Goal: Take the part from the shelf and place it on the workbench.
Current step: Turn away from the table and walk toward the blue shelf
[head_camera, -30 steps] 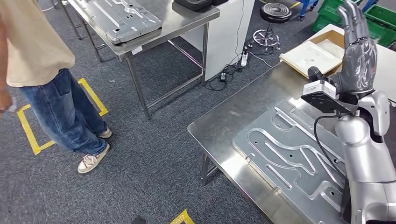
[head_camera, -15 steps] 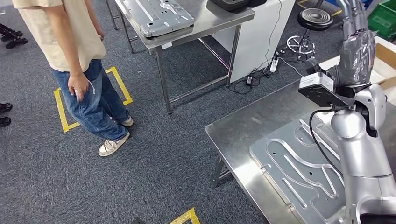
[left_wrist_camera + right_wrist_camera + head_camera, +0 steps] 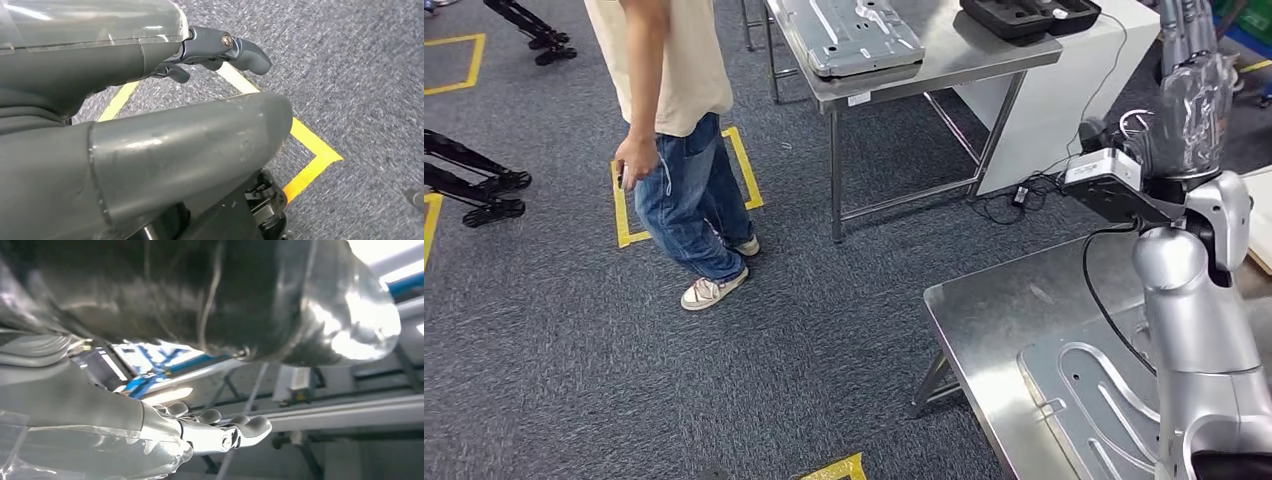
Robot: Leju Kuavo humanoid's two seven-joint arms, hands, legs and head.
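Right hand (image 3: 1189, 105) is raised high, fingers straight and apart, gripping nothing; left hand (image 3: 220, 47) hangs empty over carpet. One grooved metal plate (image 3: 1104, 400) lies flat on the near steel workbench (image 3: 994, 320). Placing looks done; next, probably lower the arm.

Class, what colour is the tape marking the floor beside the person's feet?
Yellow floor tape, clearest in the head view.

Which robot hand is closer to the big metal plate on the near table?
Right. The right hand is raised above the table holding the metal plate; the left hand hangs down over the carpet.
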